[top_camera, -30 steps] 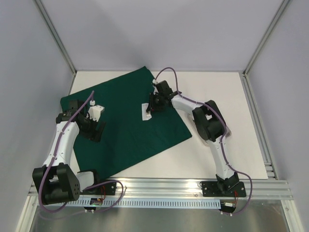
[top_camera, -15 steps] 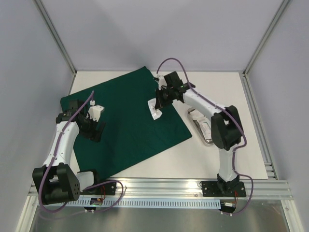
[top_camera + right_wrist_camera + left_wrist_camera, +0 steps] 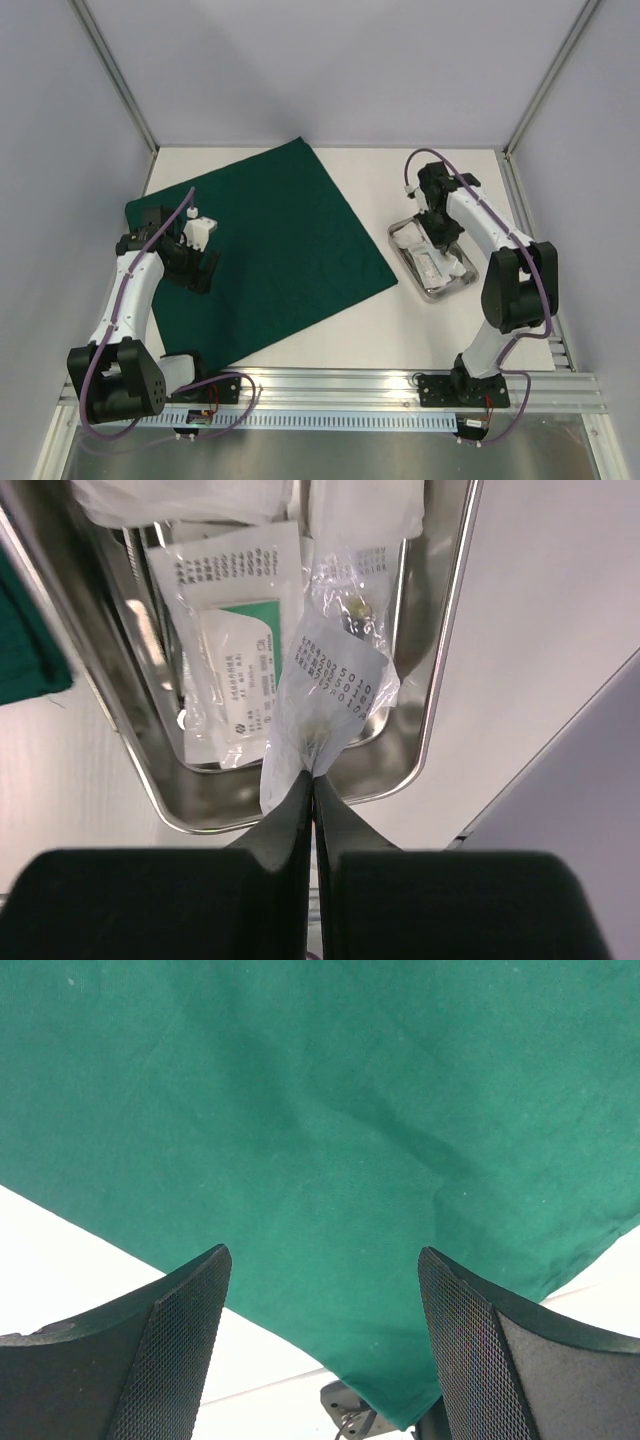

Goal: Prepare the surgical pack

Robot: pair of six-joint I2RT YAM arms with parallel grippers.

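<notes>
My right tool (image 3: 313,780) clamps a clear printed pouch (image 3: 335,690) above the small steel tray (image 3: 445,660). My left tool (image 3: 320,1300), spread apart, hovers over the flat dark green cloth (image 3: 320,1110). Nothing wrapped yet.

White table (image 3: 300,340): green cloth (image 3: 270,250) left, steel tray (image 3: 455,286) right.
</notes>
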